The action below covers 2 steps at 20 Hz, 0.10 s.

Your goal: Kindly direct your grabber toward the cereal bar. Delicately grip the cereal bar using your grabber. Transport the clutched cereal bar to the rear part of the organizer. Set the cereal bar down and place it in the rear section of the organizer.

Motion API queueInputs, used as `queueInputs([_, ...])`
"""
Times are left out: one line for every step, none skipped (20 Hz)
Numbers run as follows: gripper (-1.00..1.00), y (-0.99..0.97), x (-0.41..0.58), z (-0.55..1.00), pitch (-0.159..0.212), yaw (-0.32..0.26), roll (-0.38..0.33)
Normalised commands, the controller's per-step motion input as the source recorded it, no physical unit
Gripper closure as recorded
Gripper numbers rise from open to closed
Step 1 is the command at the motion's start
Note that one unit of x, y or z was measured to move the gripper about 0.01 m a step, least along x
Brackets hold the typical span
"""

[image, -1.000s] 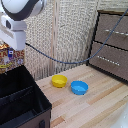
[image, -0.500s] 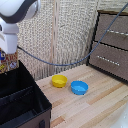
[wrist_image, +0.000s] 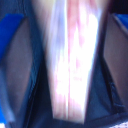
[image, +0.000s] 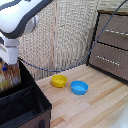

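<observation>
The blue-tipped claw (image: 8, 70) has just let go of the yellow-orange printed cereal bar packet (image: 10, 79) above the black fabric organizer box's (image: 30, 102) rear compartment.

- light wooden table (image: 95, 107)
- yellow bowl (image: 59, 81) and blue bowl (image: 79, 87) just beside each other
- black organizer (image: 27, 107) at the exterior view's left

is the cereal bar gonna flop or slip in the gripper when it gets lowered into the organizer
Probably stiff enough: the cereal bar runs straight between the blue fingers, with no sag showing. Its wrapper looks glossy, so it could slide a little. In the exterior view the gripper has let go of it over the organizer; it looks light.
</observation>
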Motion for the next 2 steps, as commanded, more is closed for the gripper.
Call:
queueInputs([-1.0, 0.0, 0.14, 0.44, 0.239, -0.132, 0.041])
queueInputs([-1.0, 0.0, 0.151, 0.49, 0.244, -0.136, 0.034])
